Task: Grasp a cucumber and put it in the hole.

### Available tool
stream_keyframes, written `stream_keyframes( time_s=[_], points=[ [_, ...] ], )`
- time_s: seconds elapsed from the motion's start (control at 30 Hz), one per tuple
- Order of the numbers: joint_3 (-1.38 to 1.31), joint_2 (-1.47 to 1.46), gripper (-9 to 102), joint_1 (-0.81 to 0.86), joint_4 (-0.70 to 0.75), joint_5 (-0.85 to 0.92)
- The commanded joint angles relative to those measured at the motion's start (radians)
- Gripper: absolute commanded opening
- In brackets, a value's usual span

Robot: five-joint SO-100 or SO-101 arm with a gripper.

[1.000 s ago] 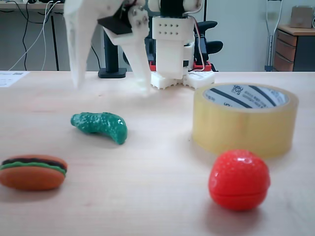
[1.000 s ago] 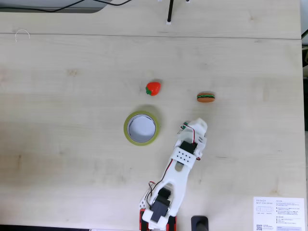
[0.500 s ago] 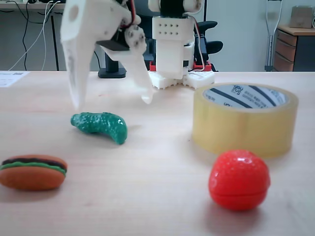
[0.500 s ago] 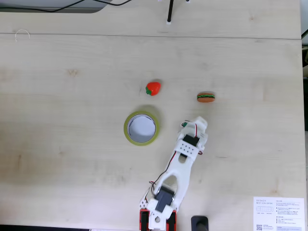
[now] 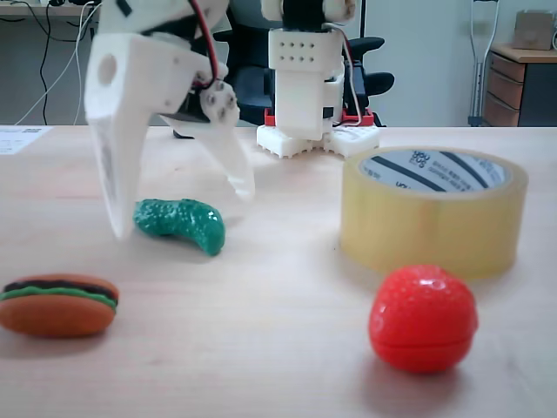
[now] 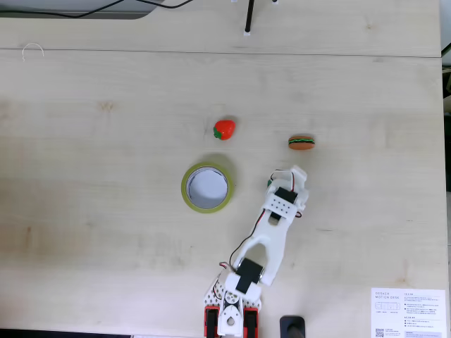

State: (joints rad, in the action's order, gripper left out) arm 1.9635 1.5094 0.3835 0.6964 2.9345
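Pincer (image 5: 178,209) spread wide, jaws straddling the cucumber (image 5: 180,224): near finger down at the cucumber's left end in the low fixed view, its tip close to the surface (image 5: 287,348); far finger behind and above the right half. Whether either finger touches the toy cannot be told. Nothing held.

Cucumber lies flat on the surface, curved, fatter end to the right in the low view. In the fixed view from above, a sliver of green (image 6: 270,184) shows beside the wrist, the arm covering the rest.

Tape roll (image 5: 432,209) stands flat to the right of the cucumber in the low view, well apart, the hole (image 5: 432,171) facing up and empty. From above, the tape roll (image 6: 207,187) sits left of the pincer (image 6: 287,180).

Outward: toy burger (image 5: 57,304) near front left, red round toy (image 5: 423,317) front right, just before the roll. Both clear of the pincer.

Risks, as judged:
- Toy is glossy and bumpy; closing on the curved end could squirt it sideways out of the jaws.
- Near fingertip is low; pressing down further may jam it on the surface or shove the cucumber toward the burger.
- Off-centre grip could let the toy swing and catch the roll's rim on the drop.
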Motion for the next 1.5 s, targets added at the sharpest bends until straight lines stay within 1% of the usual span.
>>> stream_keyframes(
  time_s=[0.0,0.07,0.1,0.17,0.23,0.33,0.57,0.8,0.9,0.97,1.3,1.47],
  points=[
    [-0.074,-0.005,54,0.006,-0.026,0.006],
    [-0.074,-0.02,53,0.006,-0.014,0.005],
    [-0.086,-0.032,51,0.006,0.011,-0.003],
    [-0.137,-0.075,45,0.006,0.098,-0.009],
    [-0.176,-0.109,42,0.006,0.153,-0.032],
    [-0.196,-0.133,42,0.006,0.163,-0.041],
    [-0.255,-0.204,33,0.006,0.275,-0.058],
    [-0.27,-0.238,28,0.006,0.35,-0.074],
    [-0.284,-0.25,22,0.006,0.408,-0.095],
    [-0.284,-0.249,16,0.005,0.44,-0.098],
    [-0.285,-0.235,7,0.005,0.483,-0.121],
    [-0.285,-0.196,4,0.005,0.492,-0.123]
  ],
)
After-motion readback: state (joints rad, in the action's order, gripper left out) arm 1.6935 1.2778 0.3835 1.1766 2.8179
